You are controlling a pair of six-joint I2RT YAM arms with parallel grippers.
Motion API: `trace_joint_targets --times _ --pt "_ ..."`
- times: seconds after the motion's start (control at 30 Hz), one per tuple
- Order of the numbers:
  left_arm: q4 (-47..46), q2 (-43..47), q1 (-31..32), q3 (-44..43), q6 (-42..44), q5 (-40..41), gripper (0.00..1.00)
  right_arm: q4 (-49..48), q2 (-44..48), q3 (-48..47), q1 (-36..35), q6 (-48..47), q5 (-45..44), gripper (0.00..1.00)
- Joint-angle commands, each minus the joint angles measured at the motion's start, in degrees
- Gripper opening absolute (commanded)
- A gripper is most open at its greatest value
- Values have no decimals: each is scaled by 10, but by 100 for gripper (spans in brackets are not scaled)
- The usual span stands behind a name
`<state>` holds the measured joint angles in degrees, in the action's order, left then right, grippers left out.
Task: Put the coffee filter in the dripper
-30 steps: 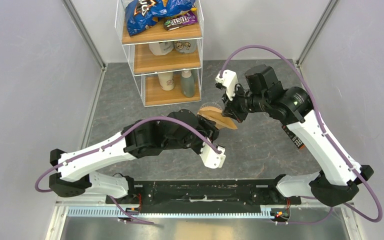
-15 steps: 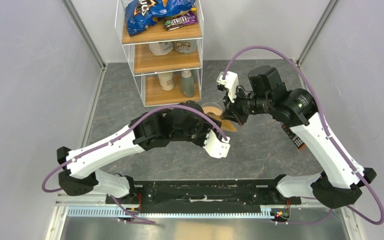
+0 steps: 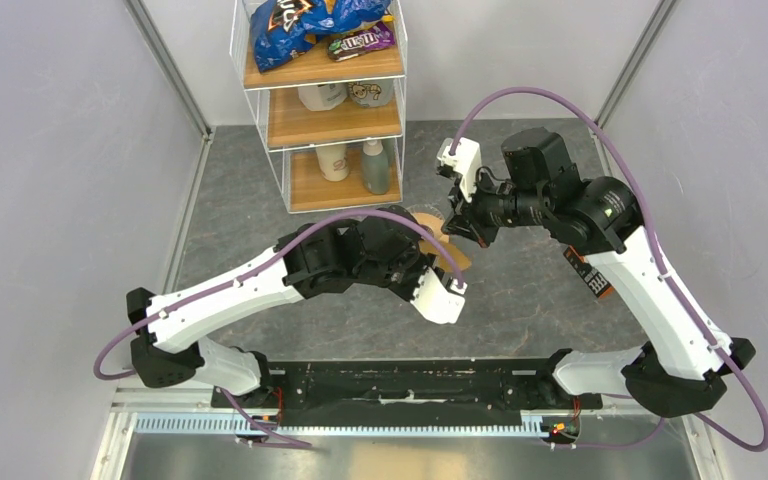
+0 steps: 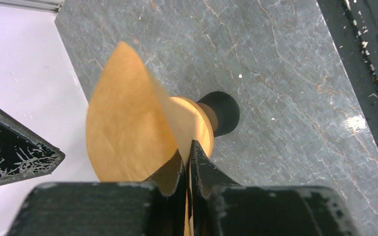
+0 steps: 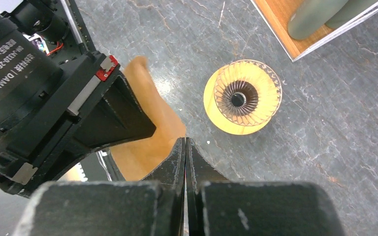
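The coffee filter (image 4: 128, 118), a tan paper cone, hangs in the air just beside the dripper. My left gripper (image 4: 189, 147) is shut on one edge of the filter, and paper shows between its jaws. My right gripper (image 5: 185, 142) is shut on nothing, beside the filter. The dripper (image 5: 242, 97) stands upright on the table, its ribbed glass cone inside a light-wood ring and nothing in it. In the left wrist view the dripper's wood ring (image 4: 204, 125) and black base (image 4: 224, 110) lie behind the filter. From above, the filter (image 3: 453, 258) sits between the left gripper (image 3: 438, 250) and right gripper (image 3: 463, 232); the dripper (image 3: 423, 215) is partly hidden.
A white wire rack (image 3: 325, 100) with wooden shelves stands at the back, holding bottles, cups and snack bags. A black-and-orange packet (image 3: 590, 282) lies under the right arm. The black base rail (image 3: 410, 385) runs along the near edge, and grey walls close both sides.
My left gripper has closed on the filter's edge. The right gripper has risen slightly.
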<state>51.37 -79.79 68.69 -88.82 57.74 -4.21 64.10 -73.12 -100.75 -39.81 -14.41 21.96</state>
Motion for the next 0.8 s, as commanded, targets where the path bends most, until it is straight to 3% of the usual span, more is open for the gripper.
trace_joint_targets --times 0.0,0.27,0.4,0.47,0.6,0.77 --pt "7 6 0 -2 -6 -13 3 -6 1 -14 -3 -1 -26 0" --pt "13 10 7 -6 -17 -9 2 -13 -10 -24 -2 6 -54 0" --pt "-18 32 -25 -11 -107 -36 2 8 -13 -58 49 9 -52 53" --pt "-35 37 -74 -32 -194 -78 2 5 1 -58 101 1 -40 70" --pt "-113 37 -205 -80 -433 -165 2 -13 42 -4 128 -12 -88 87" --pt "-199 27 -305 -95 -683 -258 2 -43 88 95 129 -63 -94 97"
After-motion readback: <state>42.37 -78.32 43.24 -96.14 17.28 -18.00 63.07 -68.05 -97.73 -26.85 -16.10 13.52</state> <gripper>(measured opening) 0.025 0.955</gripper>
